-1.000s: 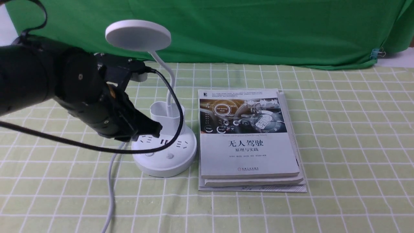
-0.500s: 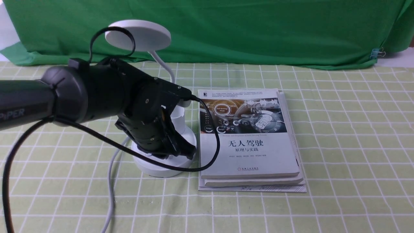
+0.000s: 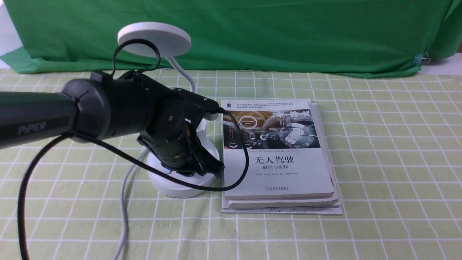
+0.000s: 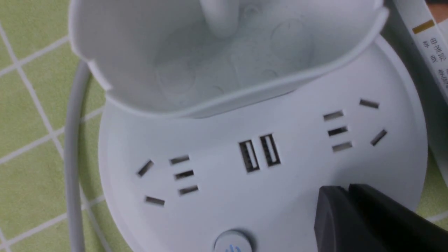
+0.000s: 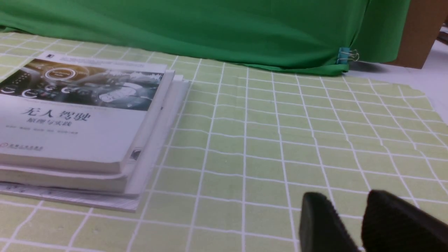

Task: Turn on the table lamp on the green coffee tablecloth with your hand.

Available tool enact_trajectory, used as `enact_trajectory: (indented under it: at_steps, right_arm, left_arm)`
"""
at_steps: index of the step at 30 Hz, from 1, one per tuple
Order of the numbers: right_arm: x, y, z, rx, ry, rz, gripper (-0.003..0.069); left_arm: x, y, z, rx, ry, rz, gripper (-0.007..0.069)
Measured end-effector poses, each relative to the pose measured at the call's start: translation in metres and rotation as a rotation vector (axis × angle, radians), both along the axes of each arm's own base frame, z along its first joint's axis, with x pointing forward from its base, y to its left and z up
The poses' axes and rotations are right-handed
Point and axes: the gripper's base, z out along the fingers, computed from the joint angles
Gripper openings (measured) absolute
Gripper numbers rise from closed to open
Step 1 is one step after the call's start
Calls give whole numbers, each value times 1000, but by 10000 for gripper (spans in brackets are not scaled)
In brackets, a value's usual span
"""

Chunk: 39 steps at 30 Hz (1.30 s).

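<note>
Now: left gripper (image 3: 213,167) sits low on the table lamp (image 3: 155,38) base, jaws pressed together, nothing pinched.
Lamp: upright on the green coffee tablecloth (image 3: 379,162), at 9 o'clock of the book stack (image 3: 278,155), just beside it.
Key relation: in the left wrist view the fingertips (image 4: 332,210) lie over the base's top face, near the round button (image 4: 232,245) with a blue mark but not on it. The USB ports (image 4: 259,155) sit between the two socket groups. In the front view the tip covers the base's 3 o'clock side and leaves the button partly in sight.
Second button: under the fingers.
Nearer arm: left, clearly. Right gripper (image 5: 350,201) is well apart, judged out at the books' 3 o'clock side, with a narrow gap between its fingers and nothing held.
Next move (judgement): press straight down on the second button.
Writing: "PiPER" on left arm (image 3: 32,127); top book reads "无人驾驶 / 原理与实践".
</note>
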Motion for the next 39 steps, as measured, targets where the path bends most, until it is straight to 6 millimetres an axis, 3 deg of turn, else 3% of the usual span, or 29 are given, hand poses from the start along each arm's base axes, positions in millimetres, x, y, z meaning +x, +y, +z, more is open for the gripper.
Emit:
enact_trajectory:
  at_steps: [12, 17, 18, 22, 26, 27, 29, 34, 39]
  right_arm:
    - [0, 0, 0, 0, 0, 0, 242]
    - [0, 0, 0, 0, 0, 0, 242]
    - [0, 0, 0, 0, 0, 0, 242]
    - [0, 0, 0, 0, 0, 0, 242]
    - [0, 0, 0, 0, 0, 0, 242]
    - [0, 0, 0, 0, 0, 0, 242]
    - [0, 0, 0, 0, 0, 0, 244]
    - [0, 0, 0, 0, 0, 0, 244]
    - [0, 0, 0, 0, 0, 0, 244]
  left_arm:
    - [-3, 1, 3, 1, 21, 4, 14]
    - [-21, 11, 32, 15, 30, 0, 14]
    - [-31, 17, 46, 8, 7, -9, 14]
    - [-73, 37, 67, -35, -26, -10, 14]
    - [-131, 65, 76, -134, -110, 18, 14]
    - [-134, 67, 74, -138, -112, 23, 14]
    - [-165, 83, 79, -228, -227, 56, 14]
    - [-208, 107, 99, -399, -503, 64, 15]
    - [-238, 124, 115, -488, -708, 43, 19]
